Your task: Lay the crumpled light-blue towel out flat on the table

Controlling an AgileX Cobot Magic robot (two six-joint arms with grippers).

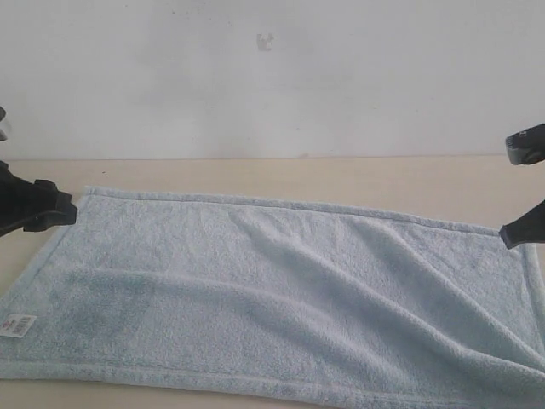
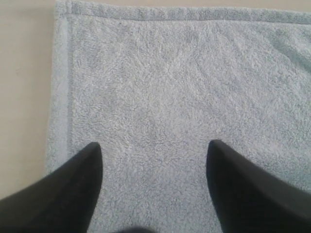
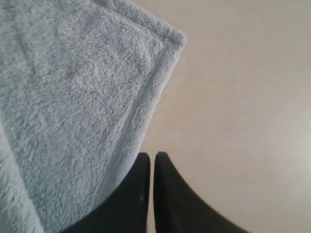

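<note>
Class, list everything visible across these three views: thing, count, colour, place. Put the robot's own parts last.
towel: one, light blue, spread on the table, soft creases toward the right
label: one, white, at the towel's near left corner
table: one, pale beige, under the towel
wall: one, whitish, behind the table
left pincer: one, black, open, above the towel's left end
right pincer: one, black, shut, at the towel's far right edge

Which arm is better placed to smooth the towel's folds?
Probably right: the folds cross the right half of the towel, near the shut right end effector. The left end effector hangs open over flat cloth.
</note>
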